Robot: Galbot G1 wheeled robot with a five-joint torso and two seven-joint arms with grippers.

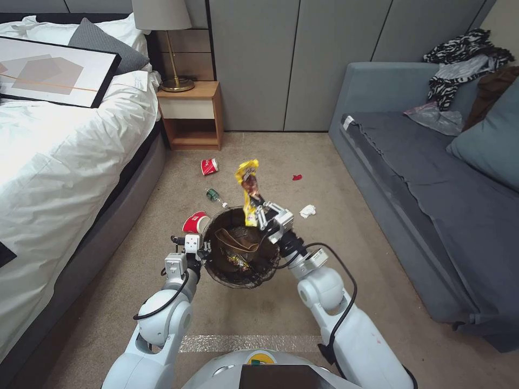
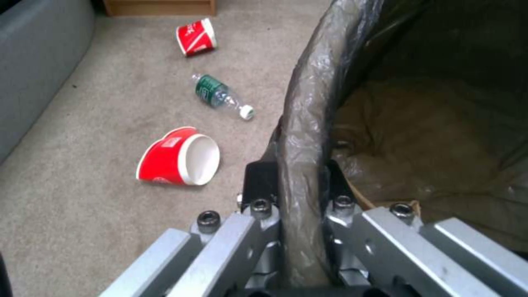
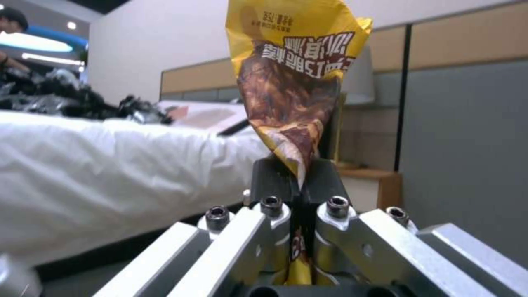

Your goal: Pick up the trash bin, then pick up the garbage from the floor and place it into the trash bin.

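Observation:
My left gripper (image 1: 203,252) is shut on the left rim of the trash bin (image 1: 219,270), pinching the dark bag-lined rim (image 2: 300,123) and holding the bin above the carpet. A crumpled brown paper bag (image 1: 238,240) lies inside. My right gripper (image 1: 260,209) is shut on a yellow snack wrapper (image 1: 247,173), which stands upright over the bin's far rim; the wrist view shows the wrapper (image 3: 291,82) clamped between the pads. On the floor lie two red cups (image 1: 209,166) (image 1: 194,222), a green-labelled bottle (image 1: 214,195), a white tissue (image 1: 307,210) and a small red scrap (image 1: 297,176).
A white bed (image 1: 54,162) runs along the left, with a wooden nightstand (image 1: 192,113) and a lamp beyond it. A grey sofa (image 1: 432,189) with clothes on it lines the right. The litter lies on the carpet strip between them.

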